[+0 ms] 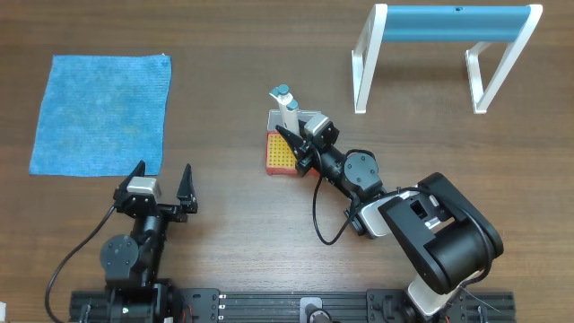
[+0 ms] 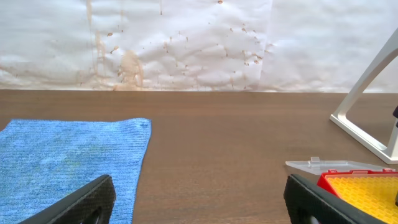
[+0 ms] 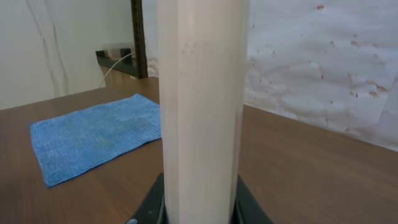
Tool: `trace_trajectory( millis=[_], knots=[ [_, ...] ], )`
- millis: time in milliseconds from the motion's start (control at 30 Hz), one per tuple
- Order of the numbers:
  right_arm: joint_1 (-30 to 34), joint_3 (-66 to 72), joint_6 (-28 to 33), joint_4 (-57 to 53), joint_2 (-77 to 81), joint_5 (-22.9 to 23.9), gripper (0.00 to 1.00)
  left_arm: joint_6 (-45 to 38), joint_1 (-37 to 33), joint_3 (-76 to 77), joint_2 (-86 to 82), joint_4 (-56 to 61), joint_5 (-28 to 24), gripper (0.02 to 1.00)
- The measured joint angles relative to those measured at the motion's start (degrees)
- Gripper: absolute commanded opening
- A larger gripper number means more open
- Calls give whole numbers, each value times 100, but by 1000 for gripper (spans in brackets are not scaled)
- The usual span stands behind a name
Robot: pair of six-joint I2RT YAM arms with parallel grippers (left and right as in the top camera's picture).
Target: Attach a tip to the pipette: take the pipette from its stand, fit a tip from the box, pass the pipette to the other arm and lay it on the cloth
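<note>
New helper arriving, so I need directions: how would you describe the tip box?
On the brown table, look between the blue cloth and the white-framed stand. The tip box sits there by the white pipette; it alone is red with a yellow grid top.

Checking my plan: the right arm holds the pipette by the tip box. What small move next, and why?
Probably ease the pipette straight down into the tip box: the right gripper holds it upright at the box, its stand is empty, and no fitted tip is visible.
</note>
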State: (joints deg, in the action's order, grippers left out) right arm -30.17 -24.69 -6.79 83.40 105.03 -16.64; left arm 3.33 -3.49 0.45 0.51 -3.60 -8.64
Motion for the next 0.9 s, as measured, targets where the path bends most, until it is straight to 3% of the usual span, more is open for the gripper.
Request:
trace_trajectory(
  millis=[900],
  knots=[
    [2, 0, 26, 50, 87, 0, 75, 0, 0, 2, 0, 0, 0, 882]
  ],
)
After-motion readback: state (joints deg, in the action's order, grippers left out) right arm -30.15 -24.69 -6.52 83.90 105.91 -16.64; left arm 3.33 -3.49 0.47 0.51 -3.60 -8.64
